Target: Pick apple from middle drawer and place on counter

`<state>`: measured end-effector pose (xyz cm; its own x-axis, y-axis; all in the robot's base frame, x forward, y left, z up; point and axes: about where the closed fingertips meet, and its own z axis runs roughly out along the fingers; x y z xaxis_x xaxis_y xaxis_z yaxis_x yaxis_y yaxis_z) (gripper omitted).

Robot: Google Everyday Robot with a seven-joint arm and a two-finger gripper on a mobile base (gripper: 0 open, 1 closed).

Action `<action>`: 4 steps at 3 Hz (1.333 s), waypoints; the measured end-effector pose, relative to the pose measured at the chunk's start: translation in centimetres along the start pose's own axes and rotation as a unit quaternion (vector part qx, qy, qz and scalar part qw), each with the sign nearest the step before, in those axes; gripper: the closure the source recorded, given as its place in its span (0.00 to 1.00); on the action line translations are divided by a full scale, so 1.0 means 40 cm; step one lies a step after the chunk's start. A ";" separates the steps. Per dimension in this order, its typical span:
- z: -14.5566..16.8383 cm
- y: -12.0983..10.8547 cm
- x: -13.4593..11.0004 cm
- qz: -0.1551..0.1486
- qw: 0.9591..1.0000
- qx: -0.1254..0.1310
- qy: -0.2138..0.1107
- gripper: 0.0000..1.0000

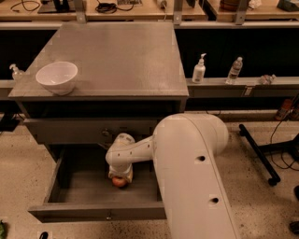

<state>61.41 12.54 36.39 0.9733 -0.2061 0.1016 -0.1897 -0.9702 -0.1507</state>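
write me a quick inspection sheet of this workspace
surface: counter holds a white bowl near its left front corner
job's things: apple lies in the open middle drawer, not yet on the counter
clutter: pump bottle and water bottle on the ledge to the right
grippers: hand down inside the drawer, closing around the apple
cables: black cable on the wooden bench behind
surroundings: speckled floor, black stand base at right

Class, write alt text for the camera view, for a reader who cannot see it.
A white robot arm reaches down into the open middle drawer, its gripper closing around the apple on the drawer floor. Above, a white bowl sits near the left edge of the grey counter.
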 end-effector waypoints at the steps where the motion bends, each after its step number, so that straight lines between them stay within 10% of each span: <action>1: -0.023 -0.001 -0.009 -0.004 1.000 0.014 0.005 0.99; 4: -0.370 0.006 -0.083 -0.073 0.986 0.131 0.075 1.00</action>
<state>56.22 11.12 50.59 0.9541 -0.1014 0.2819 0.0108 -0.9287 -0.3707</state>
